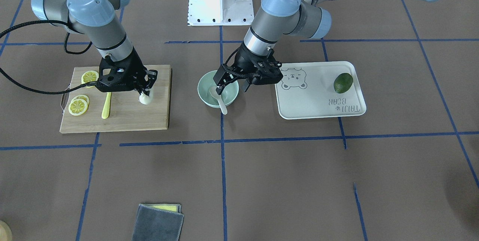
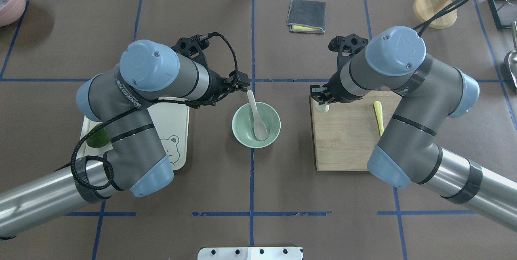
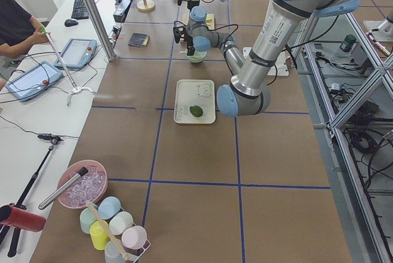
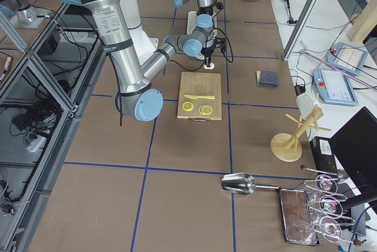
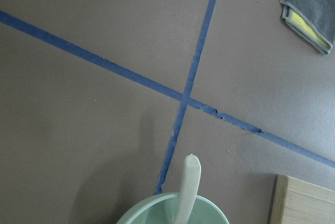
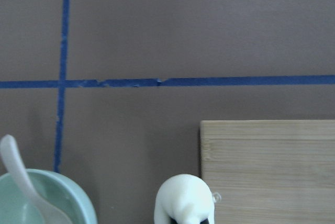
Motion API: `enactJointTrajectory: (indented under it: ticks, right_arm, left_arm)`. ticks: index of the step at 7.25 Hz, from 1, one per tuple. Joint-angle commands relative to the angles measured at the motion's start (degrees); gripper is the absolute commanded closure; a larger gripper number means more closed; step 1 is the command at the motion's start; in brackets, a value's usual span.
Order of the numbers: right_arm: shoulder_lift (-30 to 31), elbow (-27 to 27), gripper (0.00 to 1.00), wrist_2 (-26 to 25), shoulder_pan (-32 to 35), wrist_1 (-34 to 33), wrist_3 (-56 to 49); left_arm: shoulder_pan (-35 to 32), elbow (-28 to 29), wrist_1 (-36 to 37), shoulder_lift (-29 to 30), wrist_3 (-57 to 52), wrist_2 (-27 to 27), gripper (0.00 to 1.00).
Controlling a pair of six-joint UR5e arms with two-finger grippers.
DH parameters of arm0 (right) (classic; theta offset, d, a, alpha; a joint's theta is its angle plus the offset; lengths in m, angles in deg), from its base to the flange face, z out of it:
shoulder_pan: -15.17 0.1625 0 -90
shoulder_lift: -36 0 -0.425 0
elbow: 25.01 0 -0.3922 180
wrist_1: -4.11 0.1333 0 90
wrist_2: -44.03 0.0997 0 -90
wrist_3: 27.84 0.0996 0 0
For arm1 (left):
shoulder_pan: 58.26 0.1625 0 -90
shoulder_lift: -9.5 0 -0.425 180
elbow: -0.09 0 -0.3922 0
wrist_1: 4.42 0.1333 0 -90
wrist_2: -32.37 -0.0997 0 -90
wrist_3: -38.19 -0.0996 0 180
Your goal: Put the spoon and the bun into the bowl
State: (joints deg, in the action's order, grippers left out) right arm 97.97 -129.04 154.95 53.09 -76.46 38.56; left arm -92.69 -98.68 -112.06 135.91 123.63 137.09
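Two grippers are working at once. The left gripper [image 1: 232,85] is hanging with its fingers spread just above the round pale mint-green bowl [image 1: 202,93]. The small pale beige-grey plastic spoon [image 1: 218,99] is lying in that bowl, its handle leaning over the rim. The right gripper [image 1: 145,92] is pinching the small white pleated bun [image 1: 145,99] over the rectangular wooden cutting board [image 1: 131,117].

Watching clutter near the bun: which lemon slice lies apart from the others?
The lone lemon slice nearest the robot's base, beside the right gripper. The other two slices overlap each other farther along the cutting board, by the yellow knife.
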Motion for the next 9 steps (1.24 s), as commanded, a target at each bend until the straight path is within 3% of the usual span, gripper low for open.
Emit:
enactJointTrajectory:
  ticks: [1,5,6,7,9]
  right_arm:
    - [-7.28,4.08,1.00,-0.43,-2.31,0.24,0.56]
    - [-13.01,10.15,1.00,-5.79,-8.91,0.68,4.60]
    - [-13.11,10.16,0.69,-5.80,-8.92,0.68,5.04]
    - [-13.20,10.16,0.02,-5.80,-8.92,0.77,5.31]
    - [-14.07,10.16,0.00,-5.80,-8.92,0.77,5.40]
  left_arm:
    - [-5.02,-6.59,10.40,-2.90,-12.87,0.21,0.00]
    - [-18.45,-12.41,12.72,-13.35,-32.75,4.78,0.00]
    - [-19.71,-12.33,12.72,-15.03,-36.53,4.87,0.00]
    - [-20.76,-12.33,12.64,-17.48,-42.40,4.87,0.00]
    - [-26.64,-11.81,12.55,-21.18,-54.62,5.05,0.00]
